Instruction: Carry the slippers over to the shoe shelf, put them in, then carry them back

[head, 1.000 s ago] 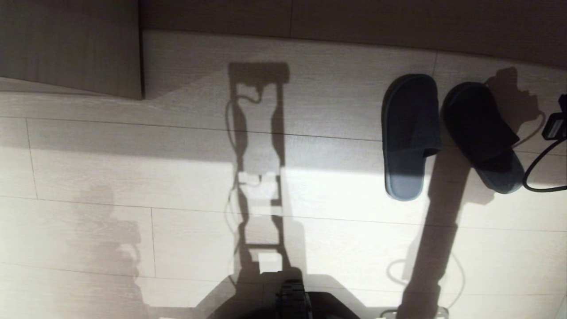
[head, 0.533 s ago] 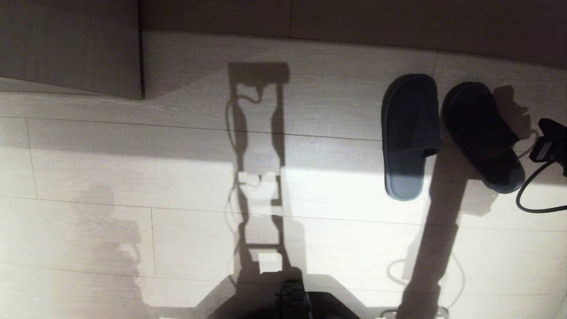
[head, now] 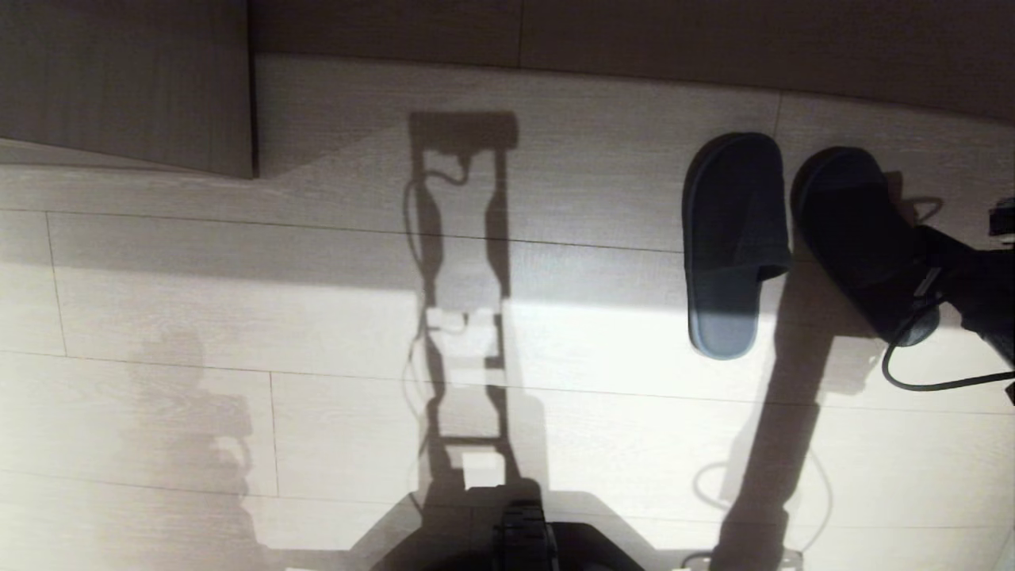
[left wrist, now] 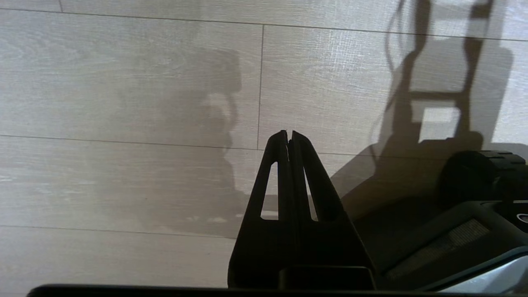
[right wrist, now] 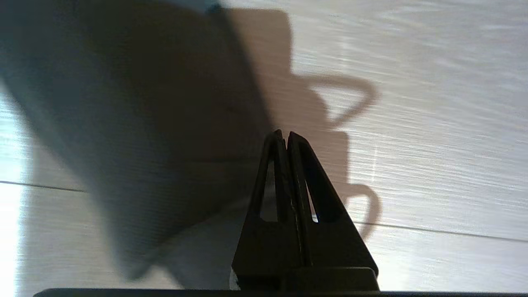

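Observation:
Two grey-blue slippers lie side by side on the pale floor at the right of the head view, toes pointing away from me: the left slipper (head: 733, 238) and the right slipper (head: 856, 230). My right gripper (head: 928, 246) reaches in from the right edge, shut and empty, over the heel end of the right slipper. In the right wrist view the right gripper (right wrist: 284, 134) hangs just beside that slipper (right wrist: 123, 123). My left gripper (left wrist: 288, 133) is parked, shut and empty, over bare floor. Beige wood-grain boards (head: 127, 79) at the top left look like the shoe shelf.
A dark wood-grain strip (head: 634, 32) runs along the far edge of the floor. My base (head: 523, 539) shows at the bottom middle, and also in the left wrist view (left wrist: 474, 185). A black cable (head: 936, 385) loops from the right arm. Long shadows cross the floor planks.
The right arm has come in from the right edge toward the right slipper and now overlaps its heel end. The slippers and the left arm have not moved.

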Available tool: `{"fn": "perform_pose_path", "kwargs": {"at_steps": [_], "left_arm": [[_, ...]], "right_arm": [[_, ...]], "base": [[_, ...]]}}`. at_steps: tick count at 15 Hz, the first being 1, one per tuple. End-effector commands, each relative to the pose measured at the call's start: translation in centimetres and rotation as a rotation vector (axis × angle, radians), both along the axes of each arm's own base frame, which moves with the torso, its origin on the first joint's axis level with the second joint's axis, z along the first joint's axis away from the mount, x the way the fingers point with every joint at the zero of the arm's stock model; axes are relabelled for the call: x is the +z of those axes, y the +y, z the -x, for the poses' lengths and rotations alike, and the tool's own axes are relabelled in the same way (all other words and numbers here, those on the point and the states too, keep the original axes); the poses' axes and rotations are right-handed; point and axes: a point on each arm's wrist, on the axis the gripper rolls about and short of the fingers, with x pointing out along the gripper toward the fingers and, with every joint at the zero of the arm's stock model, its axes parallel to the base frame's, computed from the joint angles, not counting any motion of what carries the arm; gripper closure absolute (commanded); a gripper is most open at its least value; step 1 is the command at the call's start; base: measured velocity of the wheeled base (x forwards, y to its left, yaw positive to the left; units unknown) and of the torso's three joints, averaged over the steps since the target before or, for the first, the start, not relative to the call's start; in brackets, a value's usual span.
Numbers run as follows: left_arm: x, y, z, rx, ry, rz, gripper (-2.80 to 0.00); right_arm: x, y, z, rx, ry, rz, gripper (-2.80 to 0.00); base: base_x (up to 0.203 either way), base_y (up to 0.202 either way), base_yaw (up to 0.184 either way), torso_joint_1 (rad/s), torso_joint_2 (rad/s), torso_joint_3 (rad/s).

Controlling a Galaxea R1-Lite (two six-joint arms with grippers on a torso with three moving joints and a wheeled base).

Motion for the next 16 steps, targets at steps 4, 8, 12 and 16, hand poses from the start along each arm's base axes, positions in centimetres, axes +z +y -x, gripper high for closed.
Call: {"fn": "perform_pose_path", "kwargs": {"at_steps": [4, 8, 12, 16], "left_arm": [[0.0, 0.0, 0.0, 0.0, 0.001, 0.0, 0.0], [0.0, 0.0, 0.0, 0.0, 0.001, 0.0, 0.0], [0.0, 0.0, 0.0, 0.0, 0.001, 0.0, 0.0], [0.0, 0.0, 0.0, 0.0, 0.001, 0.0, 0.0]], "right_arm": [[-0.3, 1.5, -1.2, 0.053, -0.004, -0.001, 0.0], [0.1, 2.9, -1.3, 0.086, -0.014, 0.002, 0.0], [0.8, 4.0, -0.5, 0.095, -0.026, 0.003, 0.0], [0.6, 4.5, 0.5, 0.101, -0.009, -0.003, 0.0]], "base": [[0.0, 0.0, 0.0, 0.0, 0.0, 0.0], [0.0, 0.0, 0.0, 0.0, 0.0, 0.0], [0.0, 0.0, 0.0, 0.0, 0.0, 0.0], [0.0, 0.0, 0.0, 0.0, 0.0, 0.0]]}}
